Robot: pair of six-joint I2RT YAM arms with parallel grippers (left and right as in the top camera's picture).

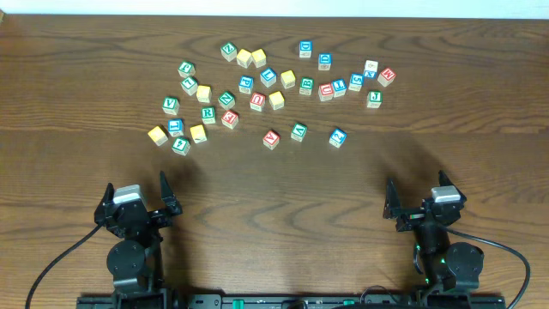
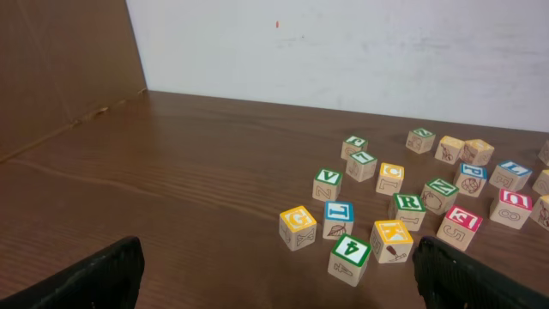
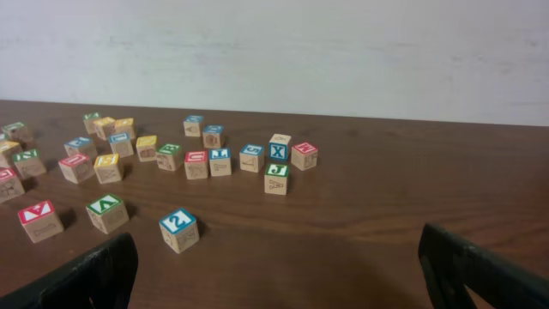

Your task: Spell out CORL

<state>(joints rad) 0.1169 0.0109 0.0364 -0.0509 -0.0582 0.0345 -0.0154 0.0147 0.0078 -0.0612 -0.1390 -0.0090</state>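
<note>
gaping left gripper (image 1: 136,183), right gripper (image 1: 415,179) (likewise)

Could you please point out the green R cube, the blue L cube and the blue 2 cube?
green R cube (image 2: 410,202), left wrist view, on its lettered top face.
blue L cube (image 2: 339,210), left wrist view, on its lettered top face.
blue 2 cube (image 3: 177,221), right wrist view, on its top face.
</note>
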